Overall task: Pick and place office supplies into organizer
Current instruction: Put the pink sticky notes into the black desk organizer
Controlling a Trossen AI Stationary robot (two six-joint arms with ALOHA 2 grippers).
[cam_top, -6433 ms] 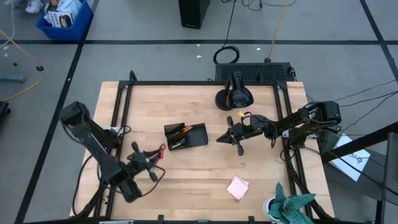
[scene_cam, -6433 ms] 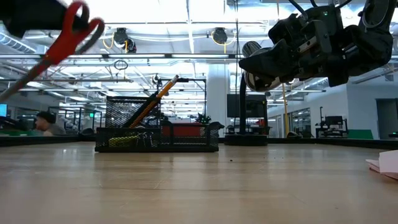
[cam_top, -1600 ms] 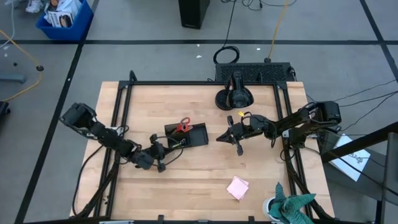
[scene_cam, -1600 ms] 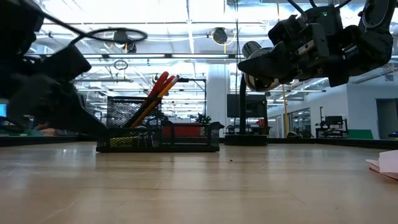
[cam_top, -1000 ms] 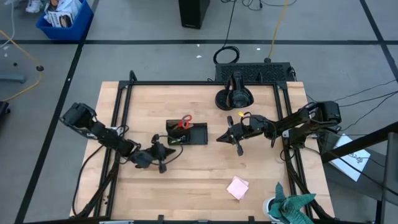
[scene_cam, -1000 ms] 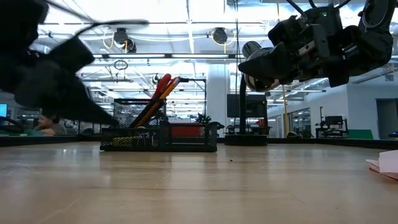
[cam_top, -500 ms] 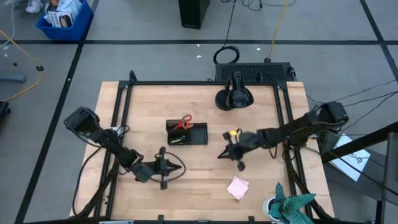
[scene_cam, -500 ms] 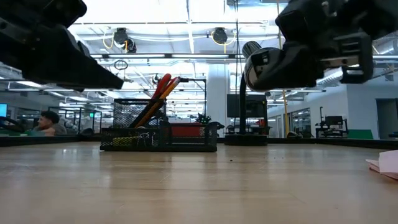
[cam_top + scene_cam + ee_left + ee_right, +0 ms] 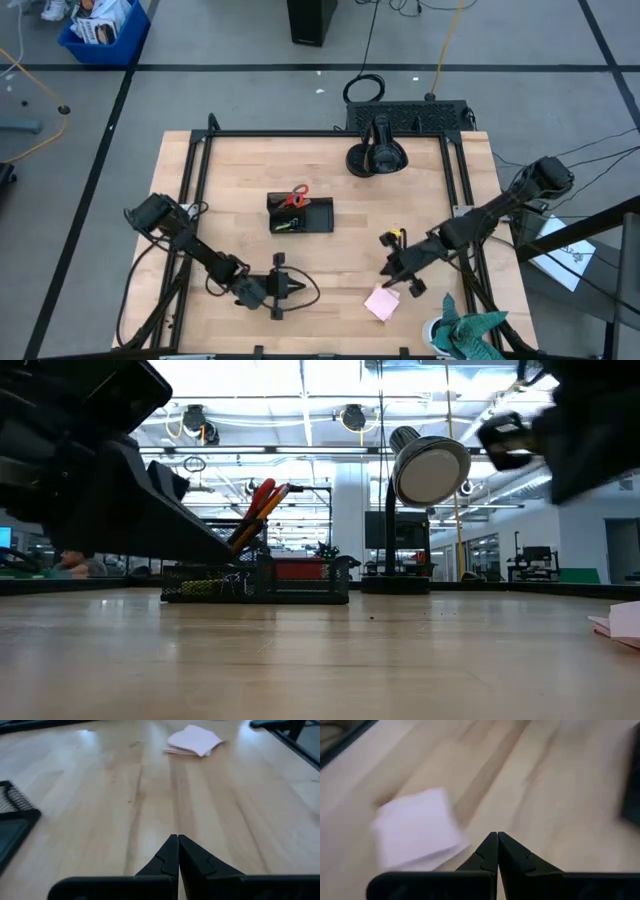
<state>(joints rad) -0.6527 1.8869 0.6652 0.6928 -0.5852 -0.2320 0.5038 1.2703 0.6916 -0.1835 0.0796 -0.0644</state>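
Wooden table (image 9: pixel 330 170): right hand (image 9: pixel 392 277), fingers pressed together, hangs by pink sticky-note pad (image 9: pixel 381 301); left hand (image 9: pixel 287 288) likewise empty.

Blurring ahead of the right gripper (image 9: pixel 493 836), the pink sticky-note pad (image 9: pixel 415 827); being cut off at the frame edge beside the left gripper (image 9: pixel 173 840), the organizer (image 9: pixel 12 815); hiding its small contents.
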